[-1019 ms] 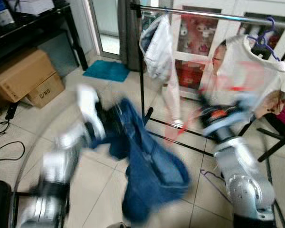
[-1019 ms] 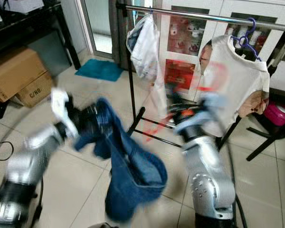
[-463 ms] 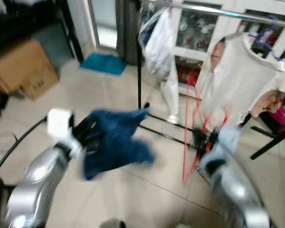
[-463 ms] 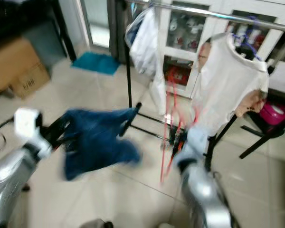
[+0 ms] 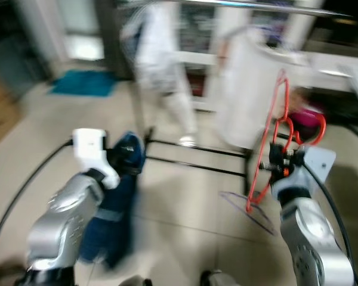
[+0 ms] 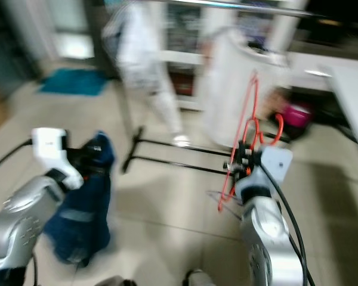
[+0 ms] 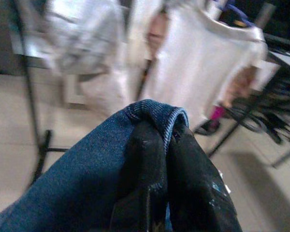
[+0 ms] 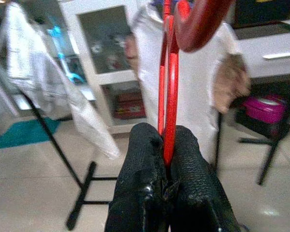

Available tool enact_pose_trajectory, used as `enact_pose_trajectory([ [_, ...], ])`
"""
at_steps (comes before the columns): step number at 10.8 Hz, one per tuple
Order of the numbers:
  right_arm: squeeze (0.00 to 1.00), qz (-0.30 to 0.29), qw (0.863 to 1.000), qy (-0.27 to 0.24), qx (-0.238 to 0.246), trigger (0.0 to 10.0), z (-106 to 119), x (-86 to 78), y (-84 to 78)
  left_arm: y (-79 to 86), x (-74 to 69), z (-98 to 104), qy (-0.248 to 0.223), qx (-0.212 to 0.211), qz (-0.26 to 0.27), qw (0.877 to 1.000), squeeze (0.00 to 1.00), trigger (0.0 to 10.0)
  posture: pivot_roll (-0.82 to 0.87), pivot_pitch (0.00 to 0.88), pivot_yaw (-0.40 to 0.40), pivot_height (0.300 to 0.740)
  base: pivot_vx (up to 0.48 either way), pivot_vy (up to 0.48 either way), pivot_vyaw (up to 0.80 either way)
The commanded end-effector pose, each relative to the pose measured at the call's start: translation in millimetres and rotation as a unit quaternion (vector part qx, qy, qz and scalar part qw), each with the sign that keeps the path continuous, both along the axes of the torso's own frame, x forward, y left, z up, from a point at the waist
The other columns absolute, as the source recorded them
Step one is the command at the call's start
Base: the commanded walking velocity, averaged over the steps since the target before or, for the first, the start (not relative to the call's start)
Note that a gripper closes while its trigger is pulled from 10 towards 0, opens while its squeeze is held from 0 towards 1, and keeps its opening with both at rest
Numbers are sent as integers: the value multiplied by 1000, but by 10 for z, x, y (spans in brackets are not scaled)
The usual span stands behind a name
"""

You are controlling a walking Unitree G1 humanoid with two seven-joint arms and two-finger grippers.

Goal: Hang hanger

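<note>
A red wire hanger stands upright in my right gripper, which is shut on its lower part, in front of a white shirt hanging on the clothes rack. The right wrist view has the black fingers pinched on the red wire. My left gripper is shut on blue jeans, which hang down from it toward the floor. In the left wrist view the denim is folded over the closed fingertips. The rack's metal rail runs across the top.
A pale garment hangs at the rail's left end. The rack's black base bars cross the tiled floor. A purple hanger lies on the floor by my right arm. A teal mat is far left, a pink object far right.
The view has swung right and is blurred. The jeans, earlier held out in the air, now hang straight down from my left gripper. My right gripper has lowered the red hanger.
</note>
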State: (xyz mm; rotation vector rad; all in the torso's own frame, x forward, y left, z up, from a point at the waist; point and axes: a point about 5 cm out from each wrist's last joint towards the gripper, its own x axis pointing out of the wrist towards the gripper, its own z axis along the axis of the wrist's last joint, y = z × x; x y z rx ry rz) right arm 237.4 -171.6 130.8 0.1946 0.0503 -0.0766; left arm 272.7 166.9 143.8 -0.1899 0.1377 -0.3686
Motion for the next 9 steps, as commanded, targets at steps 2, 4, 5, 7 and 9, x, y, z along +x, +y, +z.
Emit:
enact_pose_trajectory([
  [2, 0, -21, 1000, -5, 15, 10000, 32, 24, -23, -109, 121, 154, -34, 29, -10, 999, 0, 10000, -143, 0, 29, 740, 0, 0, -800],
  [4, 0, -27, 999, -1, 32, 10000, 10, -33, 38, -139, 165, -5, 33, 11, 2, 999, 0, 10000, -149, 0, 59, 740, 0, 0, -800],
  [5, 0, -23, 999, 8, 41, 10000, -37, -33, 73, -189, 126, -47, 41, 24, -4, 999, 0, 10000, -140, 0, 48, 740, 0, 0, -800],
  [7, 0, -25, 998, 20, 50, 10000, -57, 10, 98, -63, 195, 30, -34, 21, 93, 995, 0, 10000, -129, 0, 41, 740, 0, 0, -800],
  [9, 0, -40, 998, 28, 45, 10000, -79, -13, 17, -57, 205, 40, -29, 23, 96, 995, 0, 10000, -133, 0, 41, 740, 0, 0, -800],
])
